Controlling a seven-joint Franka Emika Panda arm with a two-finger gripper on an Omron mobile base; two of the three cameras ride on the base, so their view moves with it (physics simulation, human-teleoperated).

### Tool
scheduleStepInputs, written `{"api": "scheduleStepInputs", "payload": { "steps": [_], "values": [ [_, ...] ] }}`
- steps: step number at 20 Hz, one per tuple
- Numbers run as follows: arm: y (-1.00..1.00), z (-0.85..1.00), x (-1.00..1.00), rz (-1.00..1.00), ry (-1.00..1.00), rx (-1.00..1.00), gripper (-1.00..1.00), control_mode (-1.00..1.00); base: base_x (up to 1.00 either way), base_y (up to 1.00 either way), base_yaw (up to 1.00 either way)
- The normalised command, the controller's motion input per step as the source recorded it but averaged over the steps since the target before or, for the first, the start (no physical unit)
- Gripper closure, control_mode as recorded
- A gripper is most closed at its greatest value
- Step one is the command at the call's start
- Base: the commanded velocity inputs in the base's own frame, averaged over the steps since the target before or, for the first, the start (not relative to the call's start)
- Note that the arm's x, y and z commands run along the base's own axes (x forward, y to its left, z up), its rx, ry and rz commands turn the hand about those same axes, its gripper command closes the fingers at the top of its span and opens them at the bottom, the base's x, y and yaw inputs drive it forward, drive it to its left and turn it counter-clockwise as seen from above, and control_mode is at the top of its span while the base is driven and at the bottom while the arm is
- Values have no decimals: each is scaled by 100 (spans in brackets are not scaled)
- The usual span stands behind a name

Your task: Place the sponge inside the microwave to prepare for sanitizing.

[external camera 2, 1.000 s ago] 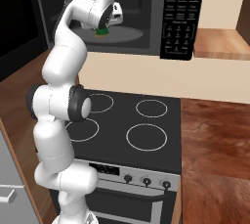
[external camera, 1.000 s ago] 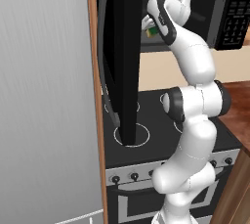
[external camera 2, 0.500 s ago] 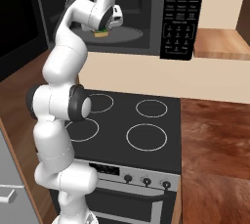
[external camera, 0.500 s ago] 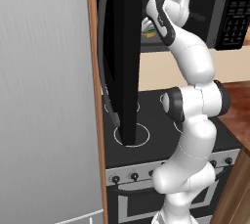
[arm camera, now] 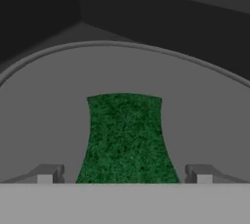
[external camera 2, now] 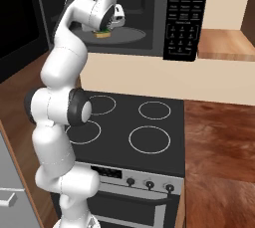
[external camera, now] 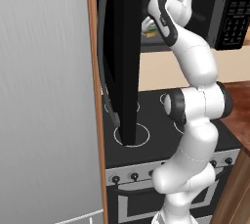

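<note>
Green-topped, the sponge point(arm camera: 126, 137) lies on the microwave point(external camera 2: 149, 13) turntable point(arm camera: 44, 100), released between the gripper's point(arm camera: 124, 173) wide-open fingers; next, probably, the arm should withdraw straight back.

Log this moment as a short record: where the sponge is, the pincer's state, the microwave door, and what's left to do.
sponge: green side up, lying on the turntable inside the microwave
pincer: open, fingertips apart on either side of the sponge, not gripping it
door: swung open over the stove
left to do: sponge appears placed; likely just draw the arm out
</note>
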Motion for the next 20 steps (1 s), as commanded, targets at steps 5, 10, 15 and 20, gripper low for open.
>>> {"api": "scheduleStepInputs", "payload": {
  "steps": [5, 10, 15, 20],
  "values": [
    [-8, 5, -45, 0, -4, 0, -100, -100, 0, 0, 0],
    [-7, 4, -52, 0, -11, 0, -100, -100, 0, 0, 0],
    [-7, 9, -53, 0, -9, 0, -100, -100, 0, 0, 0],
    [-6, 6, -57, 0, 0, 0, -100, -100, 0, 0, 0]
  ]
}}
